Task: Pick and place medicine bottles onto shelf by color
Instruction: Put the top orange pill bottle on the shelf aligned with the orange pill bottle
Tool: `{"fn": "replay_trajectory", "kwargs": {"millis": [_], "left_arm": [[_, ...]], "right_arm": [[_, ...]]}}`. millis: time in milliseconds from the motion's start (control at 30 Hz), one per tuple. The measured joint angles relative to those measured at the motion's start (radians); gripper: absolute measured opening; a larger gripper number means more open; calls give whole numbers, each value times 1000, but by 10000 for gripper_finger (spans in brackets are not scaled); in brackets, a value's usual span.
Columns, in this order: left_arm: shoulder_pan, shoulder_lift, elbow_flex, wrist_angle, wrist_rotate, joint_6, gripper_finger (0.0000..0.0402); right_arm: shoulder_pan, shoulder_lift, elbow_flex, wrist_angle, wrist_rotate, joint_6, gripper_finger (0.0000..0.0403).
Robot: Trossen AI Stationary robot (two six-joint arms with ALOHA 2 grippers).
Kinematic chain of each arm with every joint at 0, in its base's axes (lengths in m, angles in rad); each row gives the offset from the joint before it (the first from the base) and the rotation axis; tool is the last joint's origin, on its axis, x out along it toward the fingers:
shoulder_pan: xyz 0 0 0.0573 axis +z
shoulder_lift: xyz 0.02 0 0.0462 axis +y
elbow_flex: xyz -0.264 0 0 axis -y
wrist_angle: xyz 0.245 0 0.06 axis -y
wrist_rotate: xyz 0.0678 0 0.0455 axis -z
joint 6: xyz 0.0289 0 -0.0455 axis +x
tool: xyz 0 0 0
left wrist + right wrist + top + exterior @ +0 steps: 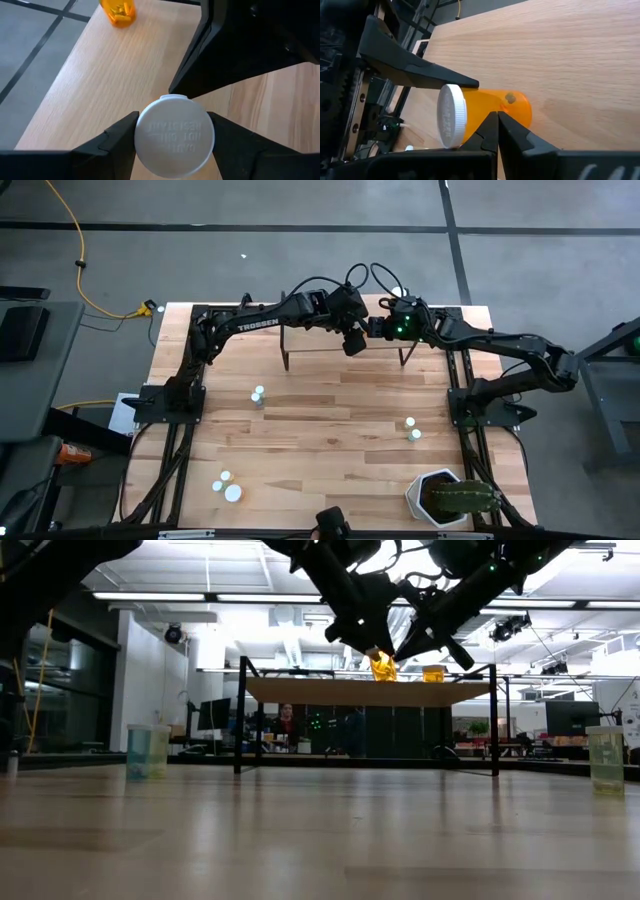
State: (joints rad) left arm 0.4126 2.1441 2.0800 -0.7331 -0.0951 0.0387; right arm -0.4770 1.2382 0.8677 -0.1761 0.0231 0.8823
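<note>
nearest to us on the tabletop (pixel 330 420) stand a pale blue bottle (pixel 147 751) at one side and a green bottle (pixel 606 759) at the other, both upright and well apart. farther back we see the shelf (pixel 370 692), with an orange bottle (pixel 433 673) standing on its board. above the shelf the left gripper (pixel 172 137) holds a second orange bottle (pixel 487 116) by its white cap (pixel 174 135), tilted, fingers (pixel 117 137) clamped on either side. the right gripper (pixel 497 120) hovers just beside that bottle, its fingers pressed together and empty.
</note>
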Motion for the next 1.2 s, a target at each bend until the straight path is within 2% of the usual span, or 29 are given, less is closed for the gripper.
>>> {"fn": "replay_trajectory", "kwargs": {"millis": [400, 933, 1200], "left_arm": [[-1, 3, 1, 39, 13, 2, 260], [0, 0, 1, 39, 2, 10, 264], [19, -39, 2, -36, -30, 25, 264]], "right_arm": [[1, 0, 1, 16, -8, 1, 0], [-2, -1, 1, 9, 0, -2, 0], [-51, -56, 1, -3, 0, -39, 0]]}}
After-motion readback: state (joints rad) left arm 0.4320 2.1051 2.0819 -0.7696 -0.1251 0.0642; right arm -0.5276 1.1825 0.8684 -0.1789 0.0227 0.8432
